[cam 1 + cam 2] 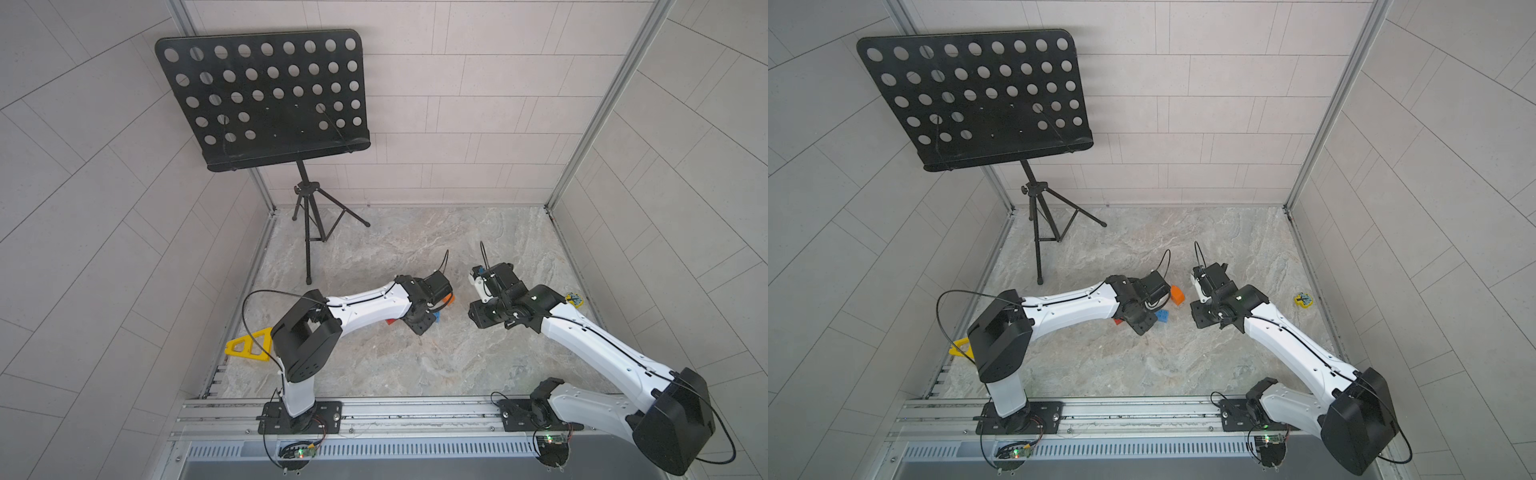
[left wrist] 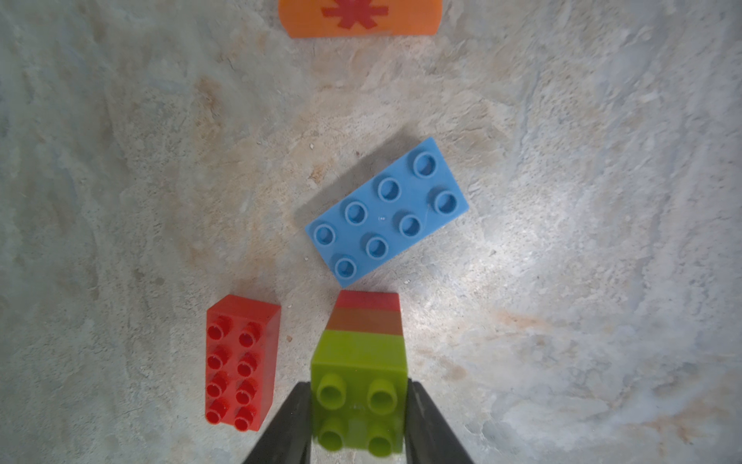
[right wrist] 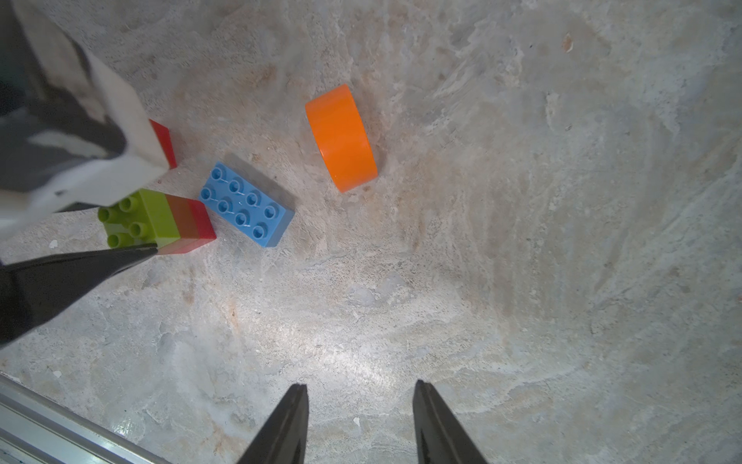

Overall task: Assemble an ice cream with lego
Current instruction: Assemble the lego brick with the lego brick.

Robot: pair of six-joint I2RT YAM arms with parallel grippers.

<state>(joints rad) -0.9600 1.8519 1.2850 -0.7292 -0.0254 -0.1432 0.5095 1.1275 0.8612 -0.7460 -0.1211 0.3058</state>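
Left wrist view: only the three-brick stem [image 2: 363,353] is joined, green, orange, red, upright over the veined desk [image 2: 562,201] between the fingers of the left end effector [image 2: 359,385]; clenched or not, I cannot tell. Studded blue oblong [image 2: 387,213], red oblong [image 2: 241,361] and smooth orange dome [image 2: 359,18] lie loose; right end effector [image 3: 359,387] gapes empty
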